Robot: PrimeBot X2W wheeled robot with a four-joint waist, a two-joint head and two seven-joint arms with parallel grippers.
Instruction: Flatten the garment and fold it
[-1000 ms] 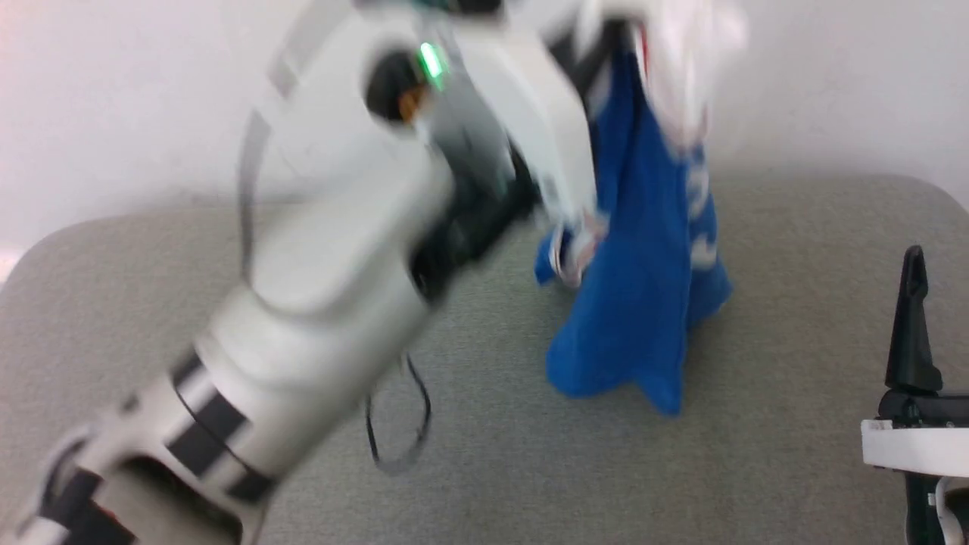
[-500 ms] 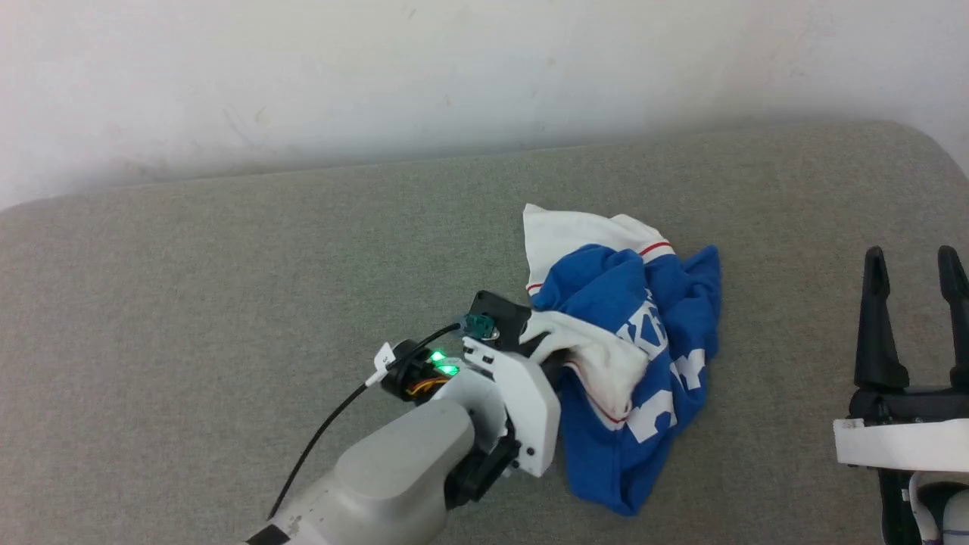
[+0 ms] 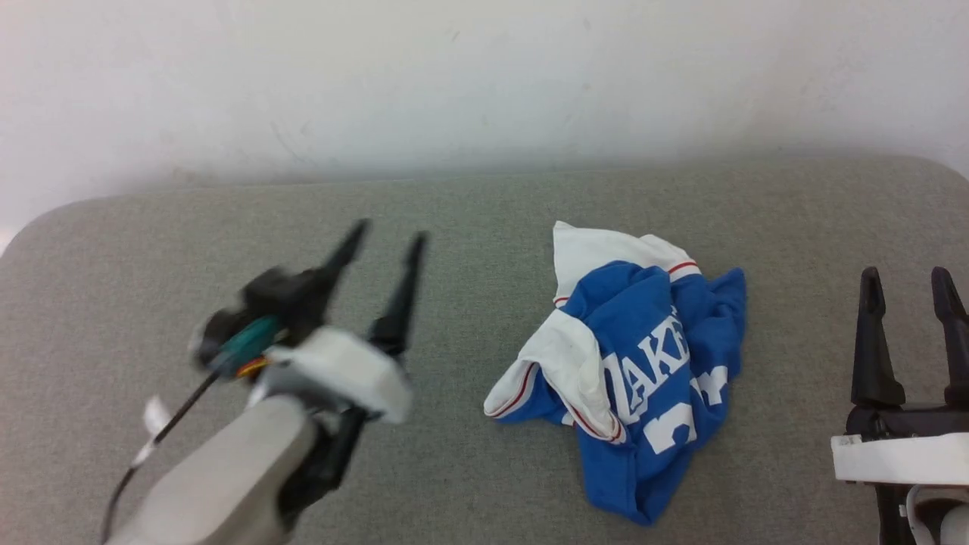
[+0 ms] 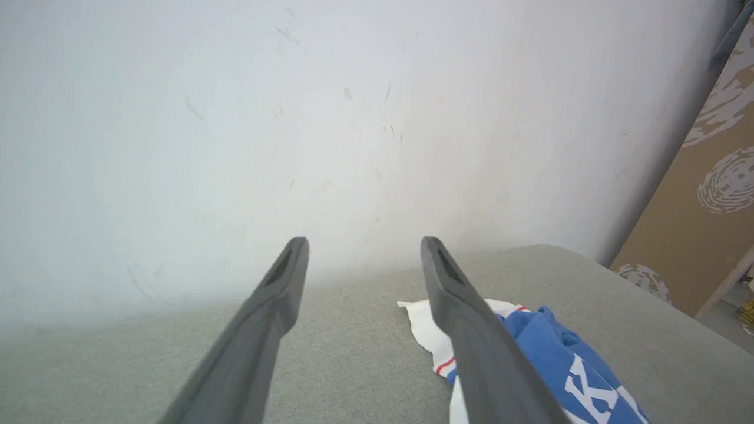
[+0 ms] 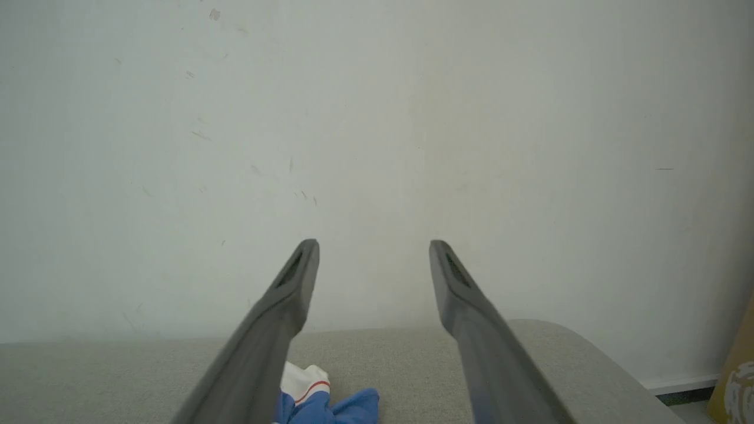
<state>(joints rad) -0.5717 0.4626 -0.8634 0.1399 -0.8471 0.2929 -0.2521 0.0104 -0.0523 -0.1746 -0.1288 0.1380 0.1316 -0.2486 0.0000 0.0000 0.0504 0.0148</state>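
Just changed: left gripper (image 3: 390,232) let go of garment (image 3: 643,363) and backed off, fingers (image 3: 401,295) released. Right gripper (image 3: 906,274) still open, idle. Garment lies crumpled right of surface (image 3: 484,204) centre; flattening still ahead.

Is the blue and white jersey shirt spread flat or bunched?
Bunched up: the royal-blue jersey shirt lies crumpled on the grey fabric surface, lettering partly hidden.

Brightness: we see bright, even, diffuse light over the plain white wall (image 3: 484,76) and the grey woven-fabric tabletop (image 3: 484,204).
Shadows: we find a faint soft band at 12 o'clock where the tabletop meets the wall, and a thin one under the crumpled royal-blue and white jersey T-shirt (image 3: 651,363).
Blur: we see the dark-fingered left gripper (image 3: 389,235) smeared at 8 o'clock, while the right gripper (image 3: 905,274) at 4 o'clock is sharp.
Distortion: we see the tabletop edge bowed in both wrist views.
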